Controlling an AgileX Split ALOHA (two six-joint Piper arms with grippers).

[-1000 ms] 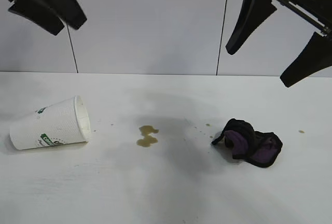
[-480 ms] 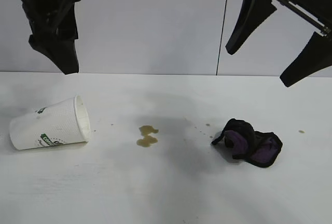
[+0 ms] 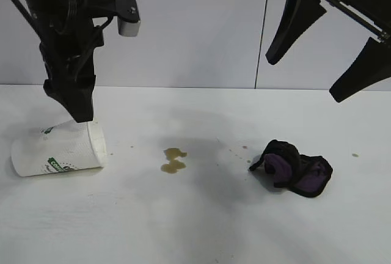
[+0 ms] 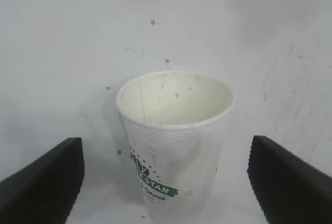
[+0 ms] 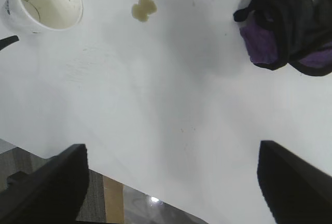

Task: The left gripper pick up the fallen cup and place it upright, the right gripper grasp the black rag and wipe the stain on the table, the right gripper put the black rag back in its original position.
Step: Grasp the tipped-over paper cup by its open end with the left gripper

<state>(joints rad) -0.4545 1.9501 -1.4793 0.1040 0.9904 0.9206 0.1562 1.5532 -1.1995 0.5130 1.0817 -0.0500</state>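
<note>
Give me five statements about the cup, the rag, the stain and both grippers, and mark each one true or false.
1. The cup lies on its side on the table. True.
2. The left gripper is shut on the cup. False: its fingers are open, one on either side of the cup in the left wrist view, and it holds nothing.
3. The stain lies between the cup and the black rag. True.
4. The right gripper holds the black rag. False: it hangs open above the table, and the rag lies on the table below it.
5. The black rag covers the stain. False: they lie apart, with bare table between them.
</note>
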